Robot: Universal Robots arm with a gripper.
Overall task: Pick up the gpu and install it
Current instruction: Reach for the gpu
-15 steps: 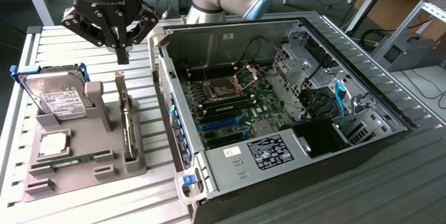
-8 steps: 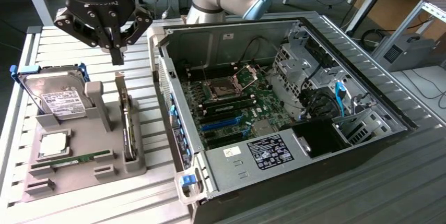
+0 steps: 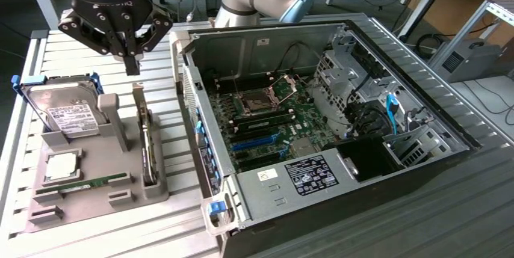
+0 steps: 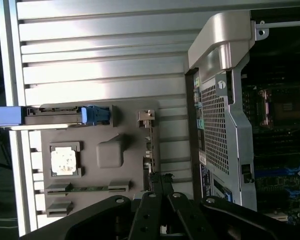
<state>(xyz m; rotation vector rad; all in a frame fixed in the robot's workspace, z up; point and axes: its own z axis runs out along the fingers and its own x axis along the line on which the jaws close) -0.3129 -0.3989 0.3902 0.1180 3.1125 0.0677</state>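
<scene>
Gripper point(image 3: 132, 65) fingers closed on nothing, hovering over one end of gpu point(image 3: 144, 144), card upright on edge in grey holder point(image 3: 92, 202), open computer case point(image 3: 237, 47) beside.

A silvery, ribbed counter point(image 3: 40, 59) is seen under a grey holder point(image 3: 84, 205). A silver hard drive point(image 3: 68, 113) with a white label is framed in blue. A memory stick point(image 3: 92, 181) is shown green, and the gpu point(image 3: 145, 144), edge-on, dark and silvery. Inside the grey case point(image 3: 265, 44), a green motherboard point(image 3: 301, 119) is striped with blue slots point(image 3: 257, 142).
</scene>
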